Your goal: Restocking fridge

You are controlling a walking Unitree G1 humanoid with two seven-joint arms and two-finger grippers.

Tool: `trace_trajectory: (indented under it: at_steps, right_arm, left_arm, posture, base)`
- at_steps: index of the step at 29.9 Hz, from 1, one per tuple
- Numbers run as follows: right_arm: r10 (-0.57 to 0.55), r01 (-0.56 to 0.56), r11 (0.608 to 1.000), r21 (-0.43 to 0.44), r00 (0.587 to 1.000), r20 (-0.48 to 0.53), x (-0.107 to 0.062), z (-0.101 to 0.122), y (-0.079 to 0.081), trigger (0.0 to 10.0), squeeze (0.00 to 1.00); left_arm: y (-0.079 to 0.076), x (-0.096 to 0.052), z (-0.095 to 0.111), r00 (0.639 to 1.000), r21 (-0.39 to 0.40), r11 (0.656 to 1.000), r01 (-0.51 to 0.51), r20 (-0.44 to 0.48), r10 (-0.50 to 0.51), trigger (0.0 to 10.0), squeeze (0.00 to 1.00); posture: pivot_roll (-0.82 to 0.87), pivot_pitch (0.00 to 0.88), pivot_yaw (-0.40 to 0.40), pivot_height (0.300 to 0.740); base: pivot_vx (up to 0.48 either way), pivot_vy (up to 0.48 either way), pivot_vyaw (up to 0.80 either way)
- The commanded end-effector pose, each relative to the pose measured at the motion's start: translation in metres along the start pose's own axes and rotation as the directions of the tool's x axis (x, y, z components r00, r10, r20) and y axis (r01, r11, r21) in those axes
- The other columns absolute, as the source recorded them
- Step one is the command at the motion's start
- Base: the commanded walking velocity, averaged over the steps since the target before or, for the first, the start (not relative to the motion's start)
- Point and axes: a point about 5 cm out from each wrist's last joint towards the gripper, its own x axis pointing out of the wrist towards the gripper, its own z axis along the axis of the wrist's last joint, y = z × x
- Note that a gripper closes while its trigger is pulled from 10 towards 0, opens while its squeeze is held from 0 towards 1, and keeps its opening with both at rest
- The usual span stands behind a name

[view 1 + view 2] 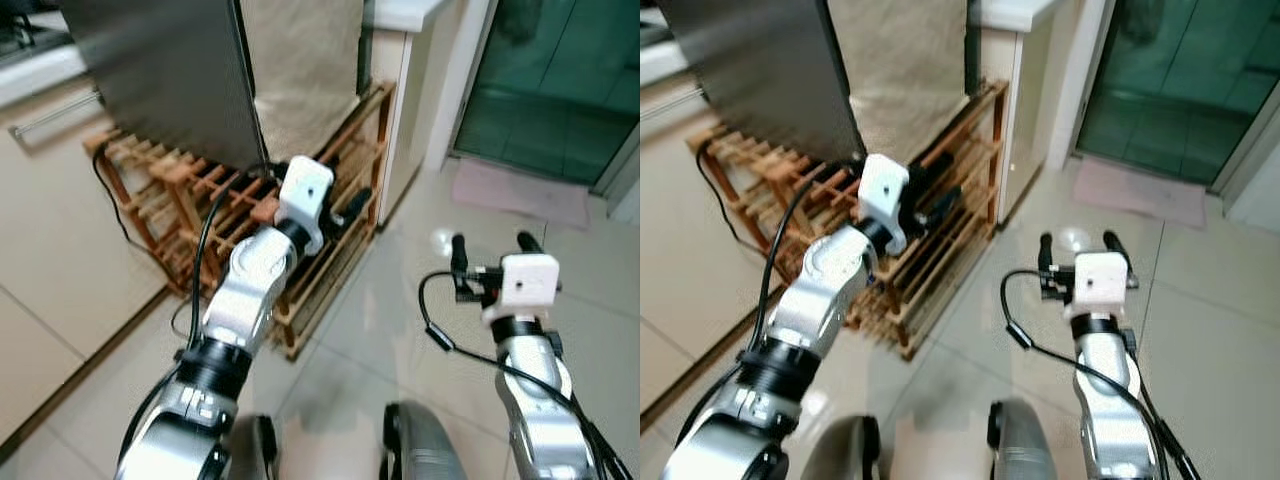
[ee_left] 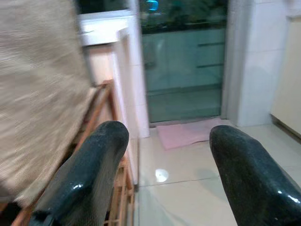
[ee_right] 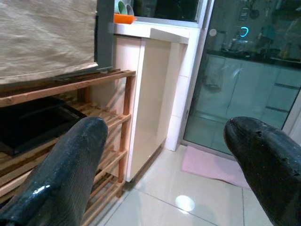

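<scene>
**Both claws empty, in transit beside the wooden rack; no stock in hand**

My left claw (image 1: 345,212) is raised in front of me, fingers apart, nothing between them. Left wrist view confirms: two black fingers (image 2: 89,169) spread, with bare floor tile and a pink mat (image 2: 188,134) showing through the gap. The claw sits just in front of the wooden rack (image 1: 200,190), not touching it as far as I can tell.

My right claw (image 1: 490,250) is also held up, fingers apart and empty, over open floor (image 1: 400,300), well apart from the rack. Right wrist view looks past the fingers (image 3: 66,174) to the rack's slatted shelves, a dark flat item (image 3: 33,122) lying on one shelf, and a white cabinet (image 3: 155,94) beyond.

Outward: a large grey appliance panel (image 1: 165,75) stands over the rack, with a beige cloth (image 1: 300,60) hanging next to it. A glass sliding door (image 1: 550,90) is off to my right. I cannot say whether the grey panel belongs to the fridge; no fridge interior is visible, and no groceries.

Judgement: this is an approach or search step; restocking proper has not begun. Next move calls for locating the items and the fridge door, then orienting toward one before any reach.
</scene>
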Motion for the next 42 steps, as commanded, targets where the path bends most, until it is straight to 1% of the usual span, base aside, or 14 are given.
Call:
trace_trajectory:
  at_steps: [1,2,8,9,11,15,21,22,24,27,30,31,33,42]
  right_arm:
    - [0.007,-0.007,1.000,0.010,0.999,0.042,0.004,0.009,0.001,10.0,0.00]
    - [0.009,-0.009,1.000,0.009,0.999,0.044,0.004,0.009,0.001,10.0,0.00]
    - [0.011,-0.012,1.000,0.014,0.999,0.046,0.005,0.010,0.001,10.0,0.00]
    - [0.012,-0.013,1.000,0.019,0.999,0.041,0.004,0.009,0.001,10.0,0.00]
    - [0.014,-0.015,1.000,0.022,0.999,0.037,0.004,0.008,0.002,10.0,0.00]
    - [0.016,-0.017,1.000,0.022,0.999,0.039,0.005,0.008,0.002,10.0,0.00]
    - [0.015,-0.015,1.000,0.011,0.999,0.037,0.003,0.005,0.000,10.0,0.00]
    - [0.012,-0.012,1.000,0.010,0.999,0.034,0.003,0.005,-0.001,10.0,0.00]
    - [0.012,-0.012,1.000,0.008,0.999,0.032,0.003,0.005,-0.002,10.0,0.00]
    - [0.013,-0.013,1.000,0.007,0.999,0.032,0.003,0.005,-0.002,10.0,0.00]
    - [-0.003,0.002,1.000,0.019,1.000,0.018,0.001,0.001,-0.002,10.0,0.00]
    - [-0.013,0.013,1.000,0.028,1.000,0.007,0.001,0.000,-0.003,10.0,0.00]
    - [-0.013,0.013,1.000,0.029,1.000,0.007,0.002,0.000,-0.003,10.0,0.00]
    - [-0.002,0.002,1.000,0.018,1.000,0.004,0.002,-0.003,-0.002,10.0,0.00]
  left_arm:
    - [0.011,-0.004,0.008,0.993,-0.063,0.992,-0.106,0.047,0.109,10.0,0.00]
    - [0.012,-0.007,0.007,0.988,-0.120,0.981,-0.150,0.031,0.154,10.0,0.00]
    - [0.008,-0.010,0.006,0.986,-0.110,0.981,-0.162,0.019,0.165,10.0,0.00]
    - [0.008,-0.010,0.001,0.989,-0.066,0.986,-0.150,0.001,0.151,10.0,0.00]
    - [0.008,-0.011,-0.003,0.989,-0.024,0.989,-0.146,-0.017,0.145,10.0,0.00]
    - [0.008,-0.011,-0.003,0.989,-0.009,0.989,-0.147,-0.016,0.147,10.0,0.00]
    - [0.002,-0.012,0.007,0.991,0.034,0.991,-0.127,0.036,0.126,10.0,0.00]
    - [0.002,-0.012,0.009,0.989,-0.003,0.990,-0.140,0.049,0.140,10.0,0.00]
    - [0.003,-0.012,0.010,0.987,-0.017,0.988,-0.154,0.047,0.154,10.0,0.00]
    - [0.003,-0.012,0.011,0.986,-0.011,0.987,-0.161,0.050,0.161,10.0,0.00]
    - [0.008,-0.013,0.006,0.981,-0.042,0.980,-0.194,0.021,0.195,10.0,0.00]
    - [0.014,-0.013,-0.001,0.973,-0.048,0.972,-0.229,-0.030,0.228,10.0,0.00]
    - [0.018,-0.014,-0.006,0.967,-0.053,0.967,-0.249,-0.061,0.246,10.0,0.00]
    - [0.017,-0.013,0.001,0.966,-0.038,0.966,-0.256,-0.039,0.255,10.0,0.00]
  posture:
    - [-0.10,0.000,0.041,0.668]
    - [-0.10,0.000,0.042,0.678]
    - [-0.09,0.000,0.039,0.702]
    - [-0.09,0.000,0.038,0.711]
    - [-0.09,0.000,0.039,0.721]
    - [-0.09,0.000,0.040,0.740]
    - [-0.09,0.000,0.042,0.740]
    - [-0.10,0.000,0.045,0.740]
    - [-0.09,0.000,0.045,0.740]
    - [-0.09,0.000,0.044,0.740]
    - [-0.09,0.000,0.044,0.740]
    - [-0.09,0.000,0.045,0.740]
    - [-0.09,0.000,0.045,0.740]
    - [-0.09,0.000,0.046,0.740]
  base:
    - [0.000,0.000,0.00]
    - [0.000,0.000,0.00]
    - [0.000,0.000,0.00]
    - [0.000,0.000,0.00]
    - [0.000,0.000,0.00]
    - [0.000,0.000,0.00]
    - [0.000,0.000,0.00]
    - [0.000,0.000,0.00]
    - [0.000,0.000,0.00]
    - [0.000,0.000,0.00]
    - [0.000,0.000,0.00]
    - [0.274,0.000,0.00]
    - [0.396,0.270,0.00]
    - [0.399,0.265,0.00]
